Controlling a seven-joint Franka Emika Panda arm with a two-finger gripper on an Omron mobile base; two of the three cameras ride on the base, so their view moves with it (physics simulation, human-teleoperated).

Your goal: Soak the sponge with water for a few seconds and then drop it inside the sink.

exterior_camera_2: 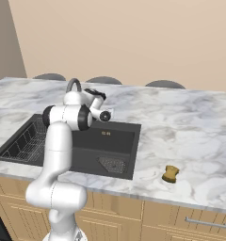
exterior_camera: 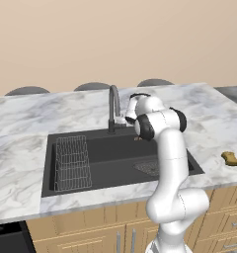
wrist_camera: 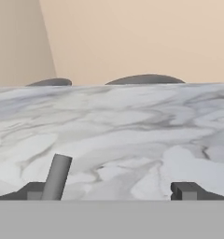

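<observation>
**Kitchen island with sink, arm at the faucet, sponge on the desk**

Desk (exterior_camera: 21, 163): marble-patterned top, white with grey veining, on light wooden cabinets. It runs the full width of both base views. A plain beige wall stands behind it, and the rounded dark grey tops of three seats (exterior_camera: 93, 86) show past its far edge.

Sink (exterior_camera: 105, 148): large matte black rectangular basin set into the desk. A wire rack (exterior_camera: 71, 162) lies in its left part, and a grey mesh drain (exterior_camera: 149, 168) sits on the floor toward the right front, partly behind the arm in the left base view. No stream of water is visible under the spout.

Robot arm (exterior_camera: 165, 163): white with dark joints. It rises in front of the sink and bends over the basin toward the faucet, the hand held level and facing the far wall.

Faucet (exterior_camera: 113, 106): dark grey, curved, mounted at the back rim of the sink. In the hand view a grey bar stands close to the left fingertip.

Tool (wrist_camera: 113, 191): at the back of the sink beside the faucet. Its two dark tips stand wide apart with the grey bar between them; it holds nothing.

Sponge (exterior_camera: 230, 158): small mustard-brown block with wavy sides. It lies on the desk to the right of the sink, near the front edge, well apart from the tool and from the basin.
</observation>
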